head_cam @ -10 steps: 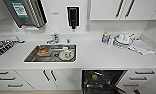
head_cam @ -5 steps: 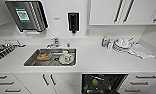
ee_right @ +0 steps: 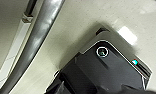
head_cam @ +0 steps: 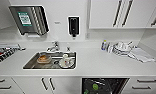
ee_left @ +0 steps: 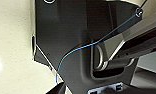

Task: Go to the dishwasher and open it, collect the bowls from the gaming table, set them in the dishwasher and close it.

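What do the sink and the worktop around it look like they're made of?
The sink looks like brushed stainless steel: grey, with a dull metallic sheen. The worktop is plain white and smooth, probably laminate or a solid composite; the look alone doesn't settle which.

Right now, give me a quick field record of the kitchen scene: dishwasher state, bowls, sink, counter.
dishwasher: open, dark inside, below the counter right of the sink
bowls: a bright green round item shows inside the dishwasher; a second bit of green beside it, too blurred to name
sink: steel, holding white dishes and an orange-brown item
counter: white; stack of white dishes and a cloth at the right
wall: paper towel dispenser, black soap dispenser
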Motion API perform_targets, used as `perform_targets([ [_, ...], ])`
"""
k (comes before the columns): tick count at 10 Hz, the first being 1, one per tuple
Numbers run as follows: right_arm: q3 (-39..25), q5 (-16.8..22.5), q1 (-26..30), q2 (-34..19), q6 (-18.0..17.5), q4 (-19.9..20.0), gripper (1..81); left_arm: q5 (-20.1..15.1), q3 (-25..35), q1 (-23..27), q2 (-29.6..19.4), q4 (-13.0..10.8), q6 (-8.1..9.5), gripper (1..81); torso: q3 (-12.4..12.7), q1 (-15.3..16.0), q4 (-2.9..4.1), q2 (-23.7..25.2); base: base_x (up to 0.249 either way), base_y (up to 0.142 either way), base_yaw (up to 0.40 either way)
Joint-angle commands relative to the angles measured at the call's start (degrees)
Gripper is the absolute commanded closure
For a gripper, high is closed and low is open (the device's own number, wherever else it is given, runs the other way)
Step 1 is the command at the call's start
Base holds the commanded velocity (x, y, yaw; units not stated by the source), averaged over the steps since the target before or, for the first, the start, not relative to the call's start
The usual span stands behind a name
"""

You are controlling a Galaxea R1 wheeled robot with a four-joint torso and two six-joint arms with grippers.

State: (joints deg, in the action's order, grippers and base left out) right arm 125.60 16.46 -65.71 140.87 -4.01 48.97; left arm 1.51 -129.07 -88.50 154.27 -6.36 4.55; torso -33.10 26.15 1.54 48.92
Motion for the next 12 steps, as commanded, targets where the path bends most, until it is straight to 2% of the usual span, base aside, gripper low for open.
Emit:
perform_targets([
  [1,18.91,14.9,4.75,3.73,-1.36,10.32,1.0,-3.71,0.49,0.74,-0.98,0.39,0.02,1.0,0.0,3.56,0.0,5.53,0.0,0.0,0.0],
  [2,22.92,16.41,5.01,4.97,-1.35,12.38,1.0,-3.71,0.49,0.74,-1.07,0.39,0.02,1.0,0.0,4.8,0.0,7.52,0.0,0.0,0.0],
  [4,26.52,21.05,7.72,5.33,-1.27,19.55,1.0,-3.71,0.49,0.74,-0.98,0.39,0.02,1.0,0.02,7.39,0.0,11.63,0.0,0.0,0.0],
  [5,27.14,23.53,9.57,4.97,-1.0,23.98,1.0,-3.8,0.49,0.74,-0.98,0.39,0.02,1.0,0.05,4.98,0.0,8.0,0.0,0.0,0.0],
  [7,27.49,28.68,13.18,4.88,-0.3,36.39,1.0,-4.24,0.49,0.74,-1.41,0.47,0.11,1.0,0.06,6.31,0.0,10.4,0.0,0.0,0.0],
  [8,27.58,32.55,15.11,4.88,2.48,43.08,1.0,-4.24,0.49,0.39,-1.68,0.47,0.11,1.0,0.06,6.65,0.0,10.95,0.0,0.0,0.0],
  [9,27.76,35.13,16.35,5.06,4.98,47.18,1.0,-4.24,0.49,0.39,-1.68,0.47,0.11,1.0,0.06,6.66,0.0,11.01,0.0,0.0,0.0],
  [10,28.02,36.98,17.57,5.23,6.73,50.08,1.0,-4.32,0.49,0.39,-1.68,0.47,0.11,1.0,0.09,6.66,0.0,11.0,0.0,0.0,0.0],
  [12,30.73,43.82,19.42,4.53,9.54,51.23,1.0,-4.32,0.49,0.39,-1.33,0.39,0.11,1.0,0.09,6.66,0.0,11.01,0.0,0.0,0.0],
])
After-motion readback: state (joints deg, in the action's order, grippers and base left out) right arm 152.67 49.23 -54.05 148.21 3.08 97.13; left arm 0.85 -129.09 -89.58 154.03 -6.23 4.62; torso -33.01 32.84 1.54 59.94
